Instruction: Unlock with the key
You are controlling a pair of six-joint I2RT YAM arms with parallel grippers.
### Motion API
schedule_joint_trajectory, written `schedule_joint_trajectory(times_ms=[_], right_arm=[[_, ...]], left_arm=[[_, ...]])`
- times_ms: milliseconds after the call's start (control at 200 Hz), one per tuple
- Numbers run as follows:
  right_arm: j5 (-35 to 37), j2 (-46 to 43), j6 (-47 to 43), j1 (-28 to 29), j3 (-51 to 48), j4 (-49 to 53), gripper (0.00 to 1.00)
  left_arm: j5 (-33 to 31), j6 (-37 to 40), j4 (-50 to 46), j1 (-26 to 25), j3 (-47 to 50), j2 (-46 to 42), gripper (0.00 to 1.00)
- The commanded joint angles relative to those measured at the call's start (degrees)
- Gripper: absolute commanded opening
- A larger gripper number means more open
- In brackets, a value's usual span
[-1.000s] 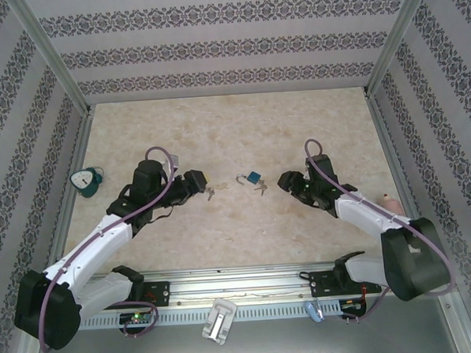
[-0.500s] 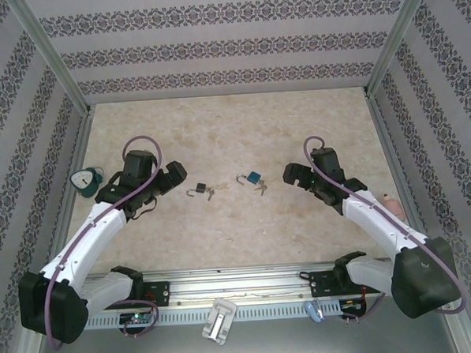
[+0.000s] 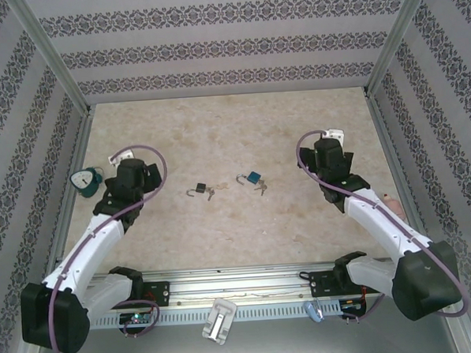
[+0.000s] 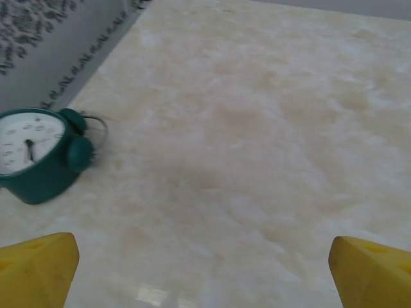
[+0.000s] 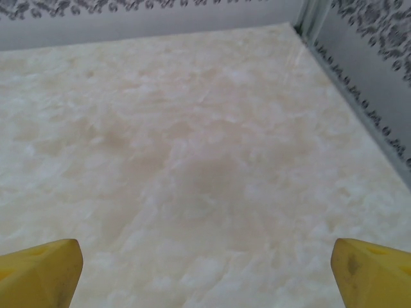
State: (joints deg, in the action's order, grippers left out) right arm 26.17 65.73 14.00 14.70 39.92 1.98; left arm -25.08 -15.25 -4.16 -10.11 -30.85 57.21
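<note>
Padlocks sit out in the middle of the worktop, two of them, side by side but apart. The blue padlock (image 3: 253, 178) lies to the right with its shackle swung out to the left, and a small bunch of keys (image 3: 261, 188) lies just beside it on the near side. The dark padlock (image 3: 198, 190) lies to the left, shackle also pointing left, with its own keys (image 3: 209, 194) right against it. Neither arm is on them. The left pincer (image 4: 204, 273) hangs over bare worktop towards the left edge, its yellow fingertips (image 4: 35, 266) spread to their widest and holding nothing. A green alarm clock (image 4: 40, 154) stands close to the left of it, by the left wall. The right pincer (image 5: 205, 273) is over near the right edge, just as wide apart and just as empty, facing the far right corner.
</note>
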Motion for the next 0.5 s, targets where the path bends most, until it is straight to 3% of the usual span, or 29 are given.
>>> schedule_joint_trajectory(times_ms=[0,205,495], right_arm=[[4.95,0.63,-5.41,-1.1,-4.59,-11.29,0.98],[5.63,0.97,-7.14,-4.69,-14.31,-26.05,0.98],[-0.64,5.56,-9.45,-6.87,-23.3,-45.47,0.98]], left_arm=[[-4.64,7.63,16.34,2.15,1.72,3.41,1.0],[-2.14,7.87,34.94,5.22,6.23,15.97,1.0],[3.84,9.44,60.17,8.85,12.18,28.06,1.0]])
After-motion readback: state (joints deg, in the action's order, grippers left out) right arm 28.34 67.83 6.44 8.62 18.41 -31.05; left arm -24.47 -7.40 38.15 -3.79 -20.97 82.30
